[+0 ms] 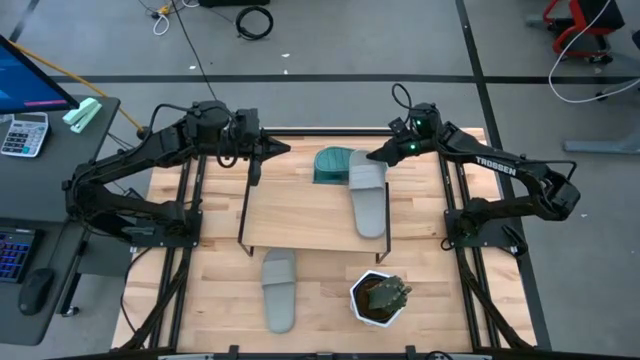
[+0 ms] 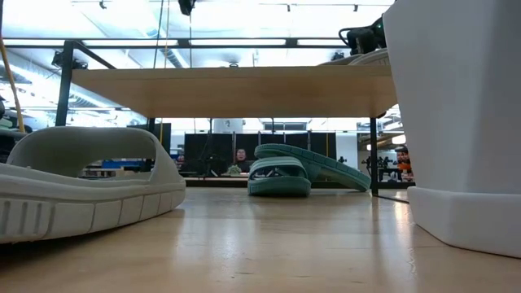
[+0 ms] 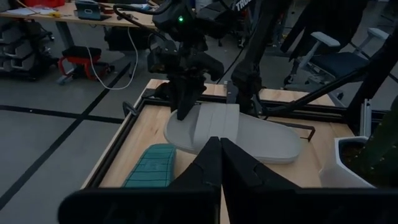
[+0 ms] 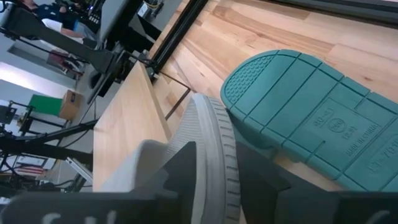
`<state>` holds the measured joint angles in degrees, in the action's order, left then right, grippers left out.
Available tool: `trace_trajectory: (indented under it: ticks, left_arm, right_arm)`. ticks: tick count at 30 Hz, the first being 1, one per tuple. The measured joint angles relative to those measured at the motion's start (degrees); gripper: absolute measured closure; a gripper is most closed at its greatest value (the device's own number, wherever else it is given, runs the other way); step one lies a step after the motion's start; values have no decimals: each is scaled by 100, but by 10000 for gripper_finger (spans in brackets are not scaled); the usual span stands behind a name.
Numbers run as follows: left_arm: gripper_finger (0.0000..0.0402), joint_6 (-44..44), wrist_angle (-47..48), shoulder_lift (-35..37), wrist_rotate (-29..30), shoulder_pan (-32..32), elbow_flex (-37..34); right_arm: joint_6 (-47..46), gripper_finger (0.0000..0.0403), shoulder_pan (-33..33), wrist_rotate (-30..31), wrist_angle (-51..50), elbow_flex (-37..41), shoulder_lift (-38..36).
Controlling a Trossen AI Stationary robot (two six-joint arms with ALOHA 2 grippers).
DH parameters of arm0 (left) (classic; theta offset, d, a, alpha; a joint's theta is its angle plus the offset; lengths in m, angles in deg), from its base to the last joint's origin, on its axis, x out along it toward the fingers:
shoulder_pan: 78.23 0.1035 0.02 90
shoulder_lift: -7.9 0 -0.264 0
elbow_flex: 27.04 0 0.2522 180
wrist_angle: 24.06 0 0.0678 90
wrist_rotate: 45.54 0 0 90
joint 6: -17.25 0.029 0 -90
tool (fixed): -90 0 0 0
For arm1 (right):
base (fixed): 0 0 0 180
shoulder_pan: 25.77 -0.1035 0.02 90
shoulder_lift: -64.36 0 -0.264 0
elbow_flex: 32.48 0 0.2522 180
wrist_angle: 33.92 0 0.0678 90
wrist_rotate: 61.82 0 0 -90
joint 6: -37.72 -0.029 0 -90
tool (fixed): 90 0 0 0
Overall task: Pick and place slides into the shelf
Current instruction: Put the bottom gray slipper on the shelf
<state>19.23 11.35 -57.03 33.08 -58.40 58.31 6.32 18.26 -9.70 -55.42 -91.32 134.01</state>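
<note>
One light grey slide lies lengthwise on the shelf's right part, its far end overhanging the board's far edge. My right gripper is shut on that far end. Two teal slides sit on the table behind the shelf, one upside down and leaning on the other. The second grey slide rests sole-down on the table in front of the shelf. My left gripper hovers shut over the shelf's far left corner, touching nothing. My right gripper holds the grey slide near its far end, coming from the far right and slanting down. The ribbed sole edge runs between the two fingers. The slide's near part lies on the shelf board; the held end overhangs the teal slides.
A white hexagonal plant pot stands at the table's near right, beside the front grey slide. The shelf's left half is bare board. Black frame rails run along the table's left and right sides. People sit far off in the room behind.
</note>
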Motion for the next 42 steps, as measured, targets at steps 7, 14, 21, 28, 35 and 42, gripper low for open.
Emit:
trace_trajectory:
  ticks: [7, 14, 21, 28, 35, 42]
  left_arm:
    - [380, 5, -2, 0, 1, 0, 0]
    - [397, 15, -2, 0, 2, 0, 0]
    - [382, 15, -4, 0, 2, 0, 0]
    - [397, 20, -4, 0, 2, 0, 0]
    - [382, 17, -4, 0, 2, 0, 0]
    - [397, 22, -2, 0, 2, 0, 0]
  right_arm:
    - [-30, 267, 2, -20, 11, 0, 0]
    - [-4, 278, 2, -114, 54, 0, 2]
    - [7, 363, 4, -145, 51, 0, 2]
    - [-627, 373, 0, -162, 569, 2, 4]
    - [-890, 373, -35, -170, 737, 2, 4]
    - [-623, 373, -182, -74, 338, 2, 7]
